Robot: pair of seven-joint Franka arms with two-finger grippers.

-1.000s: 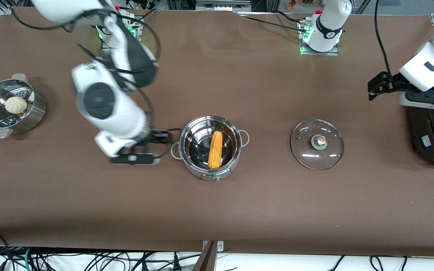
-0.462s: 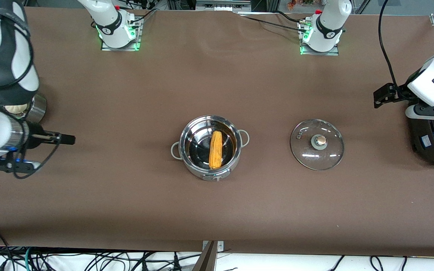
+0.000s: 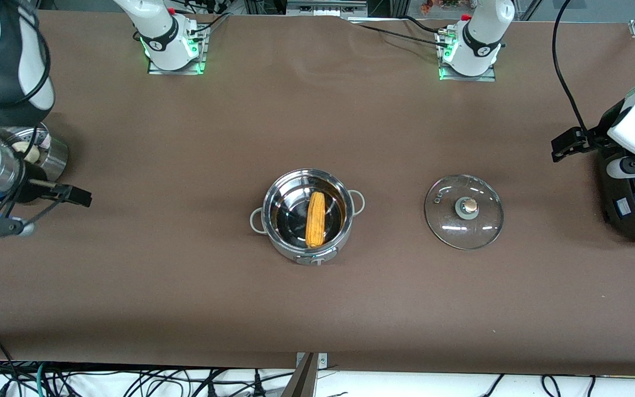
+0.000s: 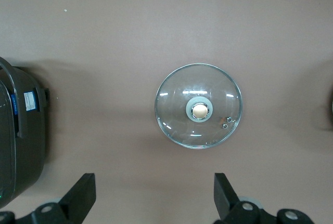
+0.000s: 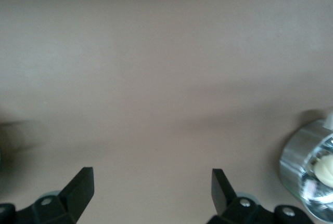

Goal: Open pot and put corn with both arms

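The yellow-orange corn cob point(image 3: 315, 219) is seen inside the uncovered shiny steel pot point(image 3: 306, 216) at frame centre, the glass lid point(image 3: 464, 212) set aside, both the left gripper point(image 4: 153, 195) and right gripper point(image 5: 151, 193) spread-fingered and empty, the task judged complete.

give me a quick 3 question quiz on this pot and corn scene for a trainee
1. True or false: the yellow-orange corn cob lies inside the round shiny steel pot.
2. Where is the clear glass lid with the copper knob?
A. on the pot
B. flat on the brown table, toward the left arm's end
C. in the left hand
3. Fill in: both the left hand and the right hand are ____ and hold nothing.

Key: 1 true; 2 B; 3 open.
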